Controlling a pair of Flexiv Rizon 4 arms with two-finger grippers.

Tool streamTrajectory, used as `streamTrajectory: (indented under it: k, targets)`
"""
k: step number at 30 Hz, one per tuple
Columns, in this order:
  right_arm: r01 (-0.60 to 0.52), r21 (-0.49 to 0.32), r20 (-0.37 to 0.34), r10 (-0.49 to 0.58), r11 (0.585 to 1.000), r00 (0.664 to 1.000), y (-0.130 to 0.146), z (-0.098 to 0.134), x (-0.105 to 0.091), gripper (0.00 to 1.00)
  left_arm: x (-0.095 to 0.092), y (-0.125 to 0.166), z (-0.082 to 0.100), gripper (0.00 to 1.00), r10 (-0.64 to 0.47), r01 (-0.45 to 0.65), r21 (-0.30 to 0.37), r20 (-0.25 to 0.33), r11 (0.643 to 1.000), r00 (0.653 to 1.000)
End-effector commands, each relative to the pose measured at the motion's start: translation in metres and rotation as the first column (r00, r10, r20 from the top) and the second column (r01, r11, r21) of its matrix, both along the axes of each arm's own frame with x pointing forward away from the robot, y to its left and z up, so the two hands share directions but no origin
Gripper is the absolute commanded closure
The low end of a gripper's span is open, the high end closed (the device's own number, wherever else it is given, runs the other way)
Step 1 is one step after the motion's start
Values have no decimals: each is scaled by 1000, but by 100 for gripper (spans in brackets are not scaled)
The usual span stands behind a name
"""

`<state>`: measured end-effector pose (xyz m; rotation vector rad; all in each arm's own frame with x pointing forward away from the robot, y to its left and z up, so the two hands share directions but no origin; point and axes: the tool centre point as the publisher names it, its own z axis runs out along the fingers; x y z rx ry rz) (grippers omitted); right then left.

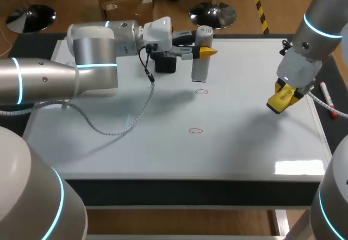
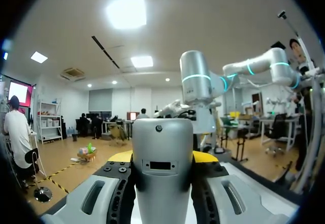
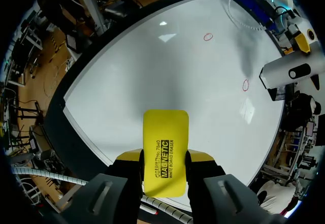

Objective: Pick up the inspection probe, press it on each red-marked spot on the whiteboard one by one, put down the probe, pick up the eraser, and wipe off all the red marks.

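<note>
While the left gripper (image 1: 202, 51) is clamping the silver-grey cylindrical inspection probe (image 1: 200, 68) upright in the upper middle of the frame, just up-frame of the upper red oval mark (image 1: 202, 92), the right gripper (image 1: 284, 96) is gripping the yellow rectangular eraser (image 3: 164, 150) at the right, over the glossy whiteboard (image 1: 109, 153). A second red mark (image 1: 196, 131) is sitting near centre.

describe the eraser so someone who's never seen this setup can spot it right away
Start at the big whiteboard and go to its right edge, where the right arm's tool hangs above it. The eraser is clamped in that tool. It is a flat, bright yellow block with black print, unlike the grey cylindrical probe in the left tool.
</note>
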<state>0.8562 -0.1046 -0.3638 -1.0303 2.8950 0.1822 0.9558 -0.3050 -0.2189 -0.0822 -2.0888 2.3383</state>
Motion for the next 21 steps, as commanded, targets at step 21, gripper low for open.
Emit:
streamTrajectory:
  k: [21]
  targets:
    - [-2,-4,-1,2,1000,1000,0,0,0,100,83,5,67,100,-27,27,19,-6,999,1000]
